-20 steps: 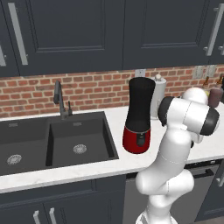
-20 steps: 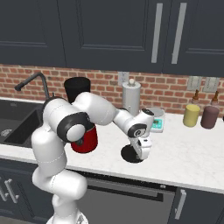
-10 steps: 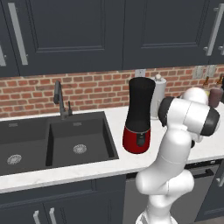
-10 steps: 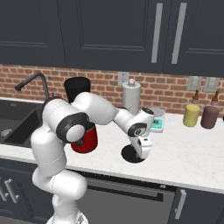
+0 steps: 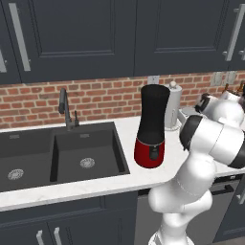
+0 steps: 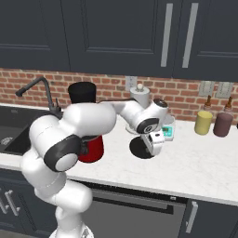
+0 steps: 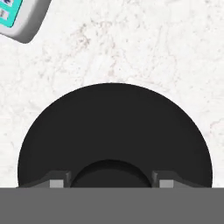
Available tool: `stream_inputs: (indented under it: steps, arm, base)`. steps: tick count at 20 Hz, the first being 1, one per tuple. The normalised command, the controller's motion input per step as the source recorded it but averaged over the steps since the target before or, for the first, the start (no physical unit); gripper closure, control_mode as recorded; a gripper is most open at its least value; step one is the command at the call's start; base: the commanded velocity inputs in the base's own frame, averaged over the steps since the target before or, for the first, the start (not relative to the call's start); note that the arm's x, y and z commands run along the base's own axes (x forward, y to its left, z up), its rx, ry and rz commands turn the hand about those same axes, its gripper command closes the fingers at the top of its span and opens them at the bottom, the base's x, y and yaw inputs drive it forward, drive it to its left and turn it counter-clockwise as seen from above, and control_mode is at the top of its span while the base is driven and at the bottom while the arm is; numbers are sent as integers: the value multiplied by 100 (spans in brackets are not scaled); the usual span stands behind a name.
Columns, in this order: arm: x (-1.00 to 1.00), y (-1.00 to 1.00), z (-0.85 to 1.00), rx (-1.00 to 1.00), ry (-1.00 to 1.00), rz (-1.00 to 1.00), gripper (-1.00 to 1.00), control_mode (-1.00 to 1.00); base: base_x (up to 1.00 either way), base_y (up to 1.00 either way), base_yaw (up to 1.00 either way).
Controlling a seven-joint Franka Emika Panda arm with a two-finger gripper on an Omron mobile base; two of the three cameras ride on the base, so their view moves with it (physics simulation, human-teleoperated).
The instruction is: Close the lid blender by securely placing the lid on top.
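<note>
Black lid (image 7: 113,131) held above counter; red-based blender (image 5: 151,127) upright, uncapped.

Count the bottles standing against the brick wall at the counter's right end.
2: a yellow bottle and, to its right, a dark maroon bottle, side by side on the counter. Others may be hidden.

The blender (image 5: 151,125) stands on the counter (image 6: 195,162) just right of the sink (image 5: 57,153), with the faucet (image 5: 67,108) behind the basin. A cylinder (image 5: 172,106) stands behind and right of the blender, against the wall. The lid (image 6: 140,147) is held above the counter, right of the blender and apart from it. The gripper (image 6: 154,145) sits directly over the lid, its fingertips (image 7: 56,180) either side of the knob (image 7: 111,174). A small device (image 7: 17,18) lies just beyond the lid. Two jars (image 6: 214,123) stand further right.
</note>
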Motion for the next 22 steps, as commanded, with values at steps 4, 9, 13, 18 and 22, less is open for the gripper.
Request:
stream_inputs:
  steps: [4, 9, 13, 18, 22]
  arm:
    - [0, 4, 100, -6, -20, 0, 100, -100]
    - [0, 21, 100, -12, -20, -1, 100, -100]
    - [0, 34, 100, -14, -15, 0, 100, -100]
    - [2, 52, 100, -14, -3, 0, 100, -100]
    - [0, 71, 100, -8, 0, 2, 100, -100]
  base:
    - [0, 0, 0]
    - [0, 0, 0]
    - [0, 0, 0]
    - [0, 0, 0]
    - [0, 0, 0]
